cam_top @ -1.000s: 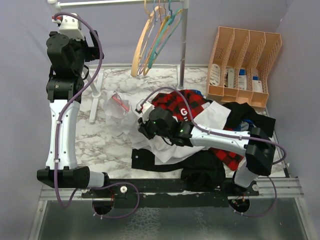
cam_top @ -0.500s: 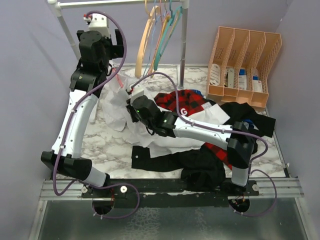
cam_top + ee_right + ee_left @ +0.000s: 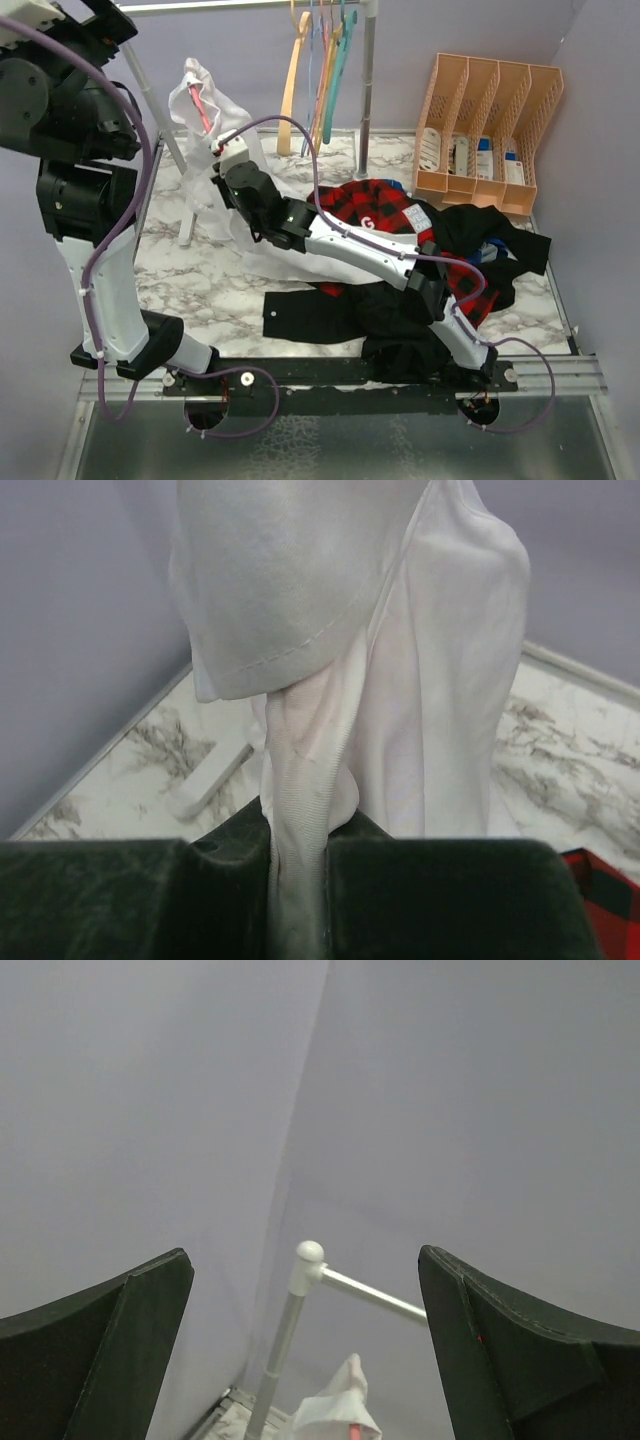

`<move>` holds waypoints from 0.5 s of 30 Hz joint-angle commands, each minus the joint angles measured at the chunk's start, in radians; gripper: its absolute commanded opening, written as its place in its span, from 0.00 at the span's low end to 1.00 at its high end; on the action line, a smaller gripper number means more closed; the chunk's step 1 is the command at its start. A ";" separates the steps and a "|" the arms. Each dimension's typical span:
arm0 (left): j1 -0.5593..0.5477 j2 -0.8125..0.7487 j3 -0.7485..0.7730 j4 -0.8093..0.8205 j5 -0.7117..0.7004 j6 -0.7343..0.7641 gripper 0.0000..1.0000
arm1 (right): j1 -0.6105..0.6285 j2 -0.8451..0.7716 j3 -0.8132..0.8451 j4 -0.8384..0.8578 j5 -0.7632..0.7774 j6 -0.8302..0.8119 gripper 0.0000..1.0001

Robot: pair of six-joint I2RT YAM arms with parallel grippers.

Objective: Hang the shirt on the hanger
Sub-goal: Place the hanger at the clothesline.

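Marbled worktop (image 3: 200, 290), purple walls behind. Pinched a fold of the shirt (image 3: 225, 105) tight between the right hand's (image 3: 298, 880) fingers. Held its top up near the left end of the rail (image 3: 230, 6), tail trailing on the worktop, with the hanger (image 3: 199, 100) pink through the cloth. Held the left hand (image 3: 303, 1255) spread wide, high up, facing the wall, gripping nothing.
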 commanded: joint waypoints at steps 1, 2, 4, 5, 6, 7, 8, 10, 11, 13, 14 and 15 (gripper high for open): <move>-0.001 0.034 0.096 -0.027 -0.197 0.100 0.99 | 0.000 0.070 0.265 0.001 0.075 -0.130 0.01; -0.001 0.035 0.114 -0.023 -0.228 0.112 0.99 | -0.009 0.079 0.301 -0.023 0.058 -0.117 0.01; 0.002 0.032 0.138 0.005 -0.284 0.157 0.99 | -0.033 0.086 0.349 -0.071 0.031 -0.076 0.01; 0.005 0.030 0.148 0.020 -0.304 0.176 0.99 | -0.048 0.083 0.366 -0.101 0.020 -0.052 0.01; 0.008 0.029 0.153 0.036 -0.318 0.197 0.99 | -0.064 0.077 0.374 -0.126 0.003 -0.034 0.01; 0.011 0.028 0.156 0.051 -0.329 0.217 0.99 | -0.081 0.067 0.376 -0.148 -0.020 -0.023 0.01; 0.013 0.028 0.156 0.062 -0.337 0.235 0.99 | -0.096 0.056 0.374 -0.166 -0.063 -0.017 0.01; 0.016 0.029 0.156 0.069 -0.344 0.251 0.99 | -0.126 0.034 0.374 -0.205 -0.149 -0.020 0.01; 0.017 0.029 0.152 0.069 -0.344 0.254 0.99 | -0.141 0.025 0.377 -0.217 -0.184 -0.022 0.01; 0.020 0.030 0.144 0.057 -0.347 0.256 0.99 | -0.178 0.020 0.408 -0.260 -0.280 -0.039 0.01; 0.025 0.032 0.141 0.053 -0.348 0.255 0.99 | -0.197 0.018 0.421 -0.275 -0.319 -0.037 0.01; 0.029 0.033 0.137 0.050 -0.348 0.254 0.99 | -0.217 0.014 0.427 -0.284 -0.351 -0.035 0.01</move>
